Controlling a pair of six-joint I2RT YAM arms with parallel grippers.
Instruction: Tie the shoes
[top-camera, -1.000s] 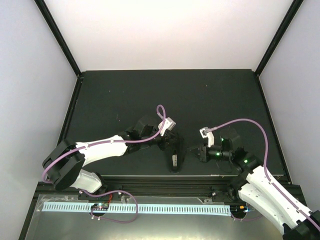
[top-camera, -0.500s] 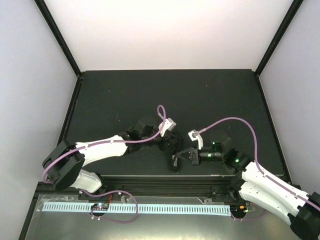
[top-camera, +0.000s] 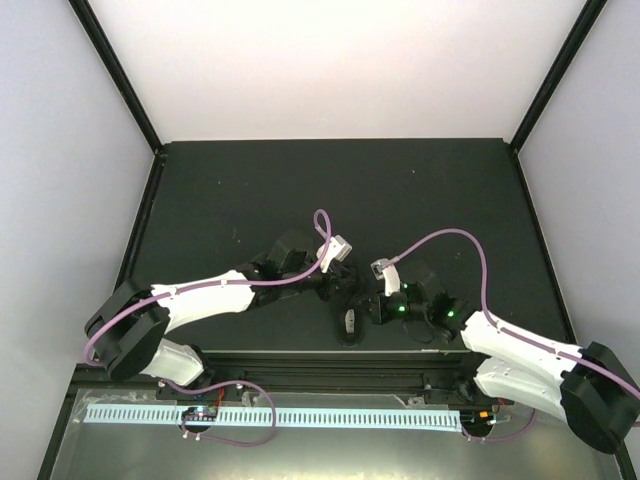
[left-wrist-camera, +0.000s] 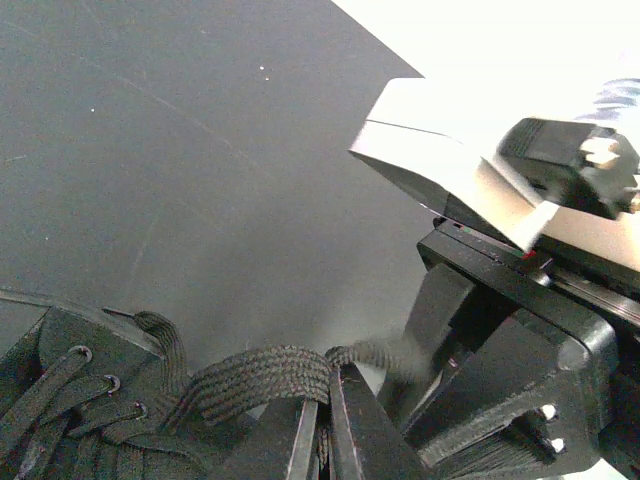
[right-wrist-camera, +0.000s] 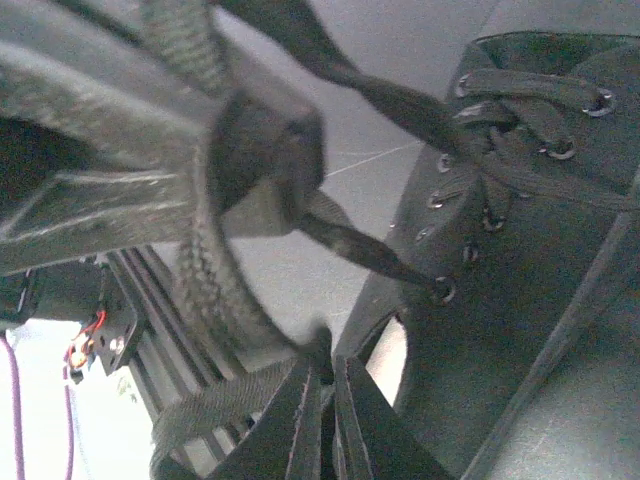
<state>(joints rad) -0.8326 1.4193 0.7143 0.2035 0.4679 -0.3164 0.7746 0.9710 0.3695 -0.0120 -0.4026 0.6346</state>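
The small black shoe (top-camera: 347, 318) lies near the table's front edge, with a pale patch on its insole. My left gripper (top-camera: 343, 287) is over the shoe's far end. In the left wrist view its jaws (left-wrist-camera: 322, 400) are shut on a flat black lace (left-wrist-camera: 262, 374) that runs from the eyelets of the shoe (left-wrist-camera: 70, 400). My right gripper (top-camera: 374, 307) is close against the shoe's right side, almost touching the left gripper. In the right wrist view it (right-wrist-camera: 326, 385) is shut on another lace (right-wrist-camera: 225, 400), with the shoe (right-wrist-camera: 520, 280) on the right.
The black table top (top-camera: 250, 190) ends in a front edge just below the shoe. A metal rail with a perforated white strip (top-camera: 300, 415) lies beyond that edge. Black posts and pale walls enclose the table on three sides.
My right arm has swung left, from about a gripper-length right of the shoe to right beside it and the left gripper. The left arm has hardly moved.
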